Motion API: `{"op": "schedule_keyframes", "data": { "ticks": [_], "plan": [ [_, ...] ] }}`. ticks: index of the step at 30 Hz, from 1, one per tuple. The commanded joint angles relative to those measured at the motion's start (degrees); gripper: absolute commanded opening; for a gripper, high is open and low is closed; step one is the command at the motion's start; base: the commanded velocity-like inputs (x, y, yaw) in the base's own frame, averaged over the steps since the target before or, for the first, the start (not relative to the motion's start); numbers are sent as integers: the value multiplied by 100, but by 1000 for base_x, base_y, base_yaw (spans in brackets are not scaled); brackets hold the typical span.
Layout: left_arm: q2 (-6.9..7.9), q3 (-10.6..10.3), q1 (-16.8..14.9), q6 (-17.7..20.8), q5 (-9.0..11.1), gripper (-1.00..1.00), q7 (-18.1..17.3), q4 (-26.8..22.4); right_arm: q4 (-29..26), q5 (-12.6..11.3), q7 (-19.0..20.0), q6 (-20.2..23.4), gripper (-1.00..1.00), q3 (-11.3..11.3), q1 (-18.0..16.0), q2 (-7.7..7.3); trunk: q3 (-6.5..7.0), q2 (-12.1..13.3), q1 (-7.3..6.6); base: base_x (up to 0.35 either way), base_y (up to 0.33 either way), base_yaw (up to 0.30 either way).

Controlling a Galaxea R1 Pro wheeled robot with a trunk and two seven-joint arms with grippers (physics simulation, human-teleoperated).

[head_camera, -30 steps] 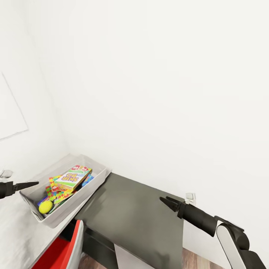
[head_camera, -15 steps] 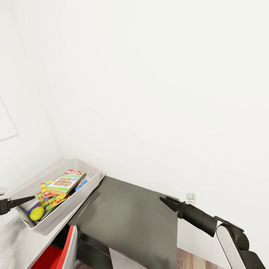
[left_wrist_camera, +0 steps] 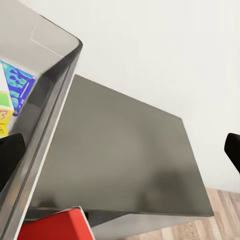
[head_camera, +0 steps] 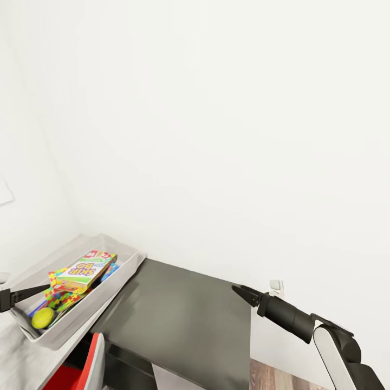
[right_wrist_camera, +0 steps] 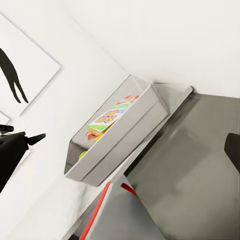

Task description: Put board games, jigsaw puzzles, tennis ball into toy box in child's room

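The light grey toy box (head_camera: 125, 259) stands on the white table (head_camera: 21, 360) at the left, against the wall. Inside it lie a green-white "Skip-Bo" board game (head_camera: 84, 268), a multicolour jigsaw puzzle (head_camera: 58, 291) under it, and the tennis ball (head_camera: 42, 318) at the near end. My left gripper (head_camera: 31, 293) hovers open beside the box's near end, holding nothing. Over the dark lower section, my right gripper (head_camera: 242, 293) is open and empty. The right wrist view shows the toy box (right_wrist_camera: 117, 145) with the Skip-Bo lid (right_wrist_camera: 107, 118). The bed is out of view.
The lower dark grey table section (head_camera: 179, 319) runs right from the toy box. A red chair (head_camera: 81, 374) stands below the table's front edge. A small white piece of my right arm shows against the white wall, above wood floor (head_camera: 276, 376). A dinosaur silhouette picture (right_wrist_camera: 12, 75) hangs left.
The whole picture has slid left, so the camera has turned right. The toy box now sits nearer the left edge. The right arm keeps its pose, while the left gripper has moved down and a little left.
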Motion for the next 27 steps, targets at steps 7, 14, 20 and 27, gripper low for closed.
{"op": "schedule_keyframes", "data": {
  "ticks": [7,14,20,27],
  "plan": [
    [-31,15,-8,64,-60,100,-51,-5,-2,-20,-18,27,100,-5,-5,1,-11,-13,4,0,0,-6],
    [-43,16,-11,63,-60,100,-51,-5,-1,-65,-19,61,100,-90,-5,-2,-11,-13,4,0,0,0],
    [-51,16,-8,61,-60,100,-51,-5,-1,-66,-24,66,100,-206,-5,5,-11,-13,4,0,0,0],
    [-53,16,-7,56,-60,100,-51,-5,-1,-82,-1,60,100,-236,-5,0,16,-13,4,-66,0,-104]
  ]
}}
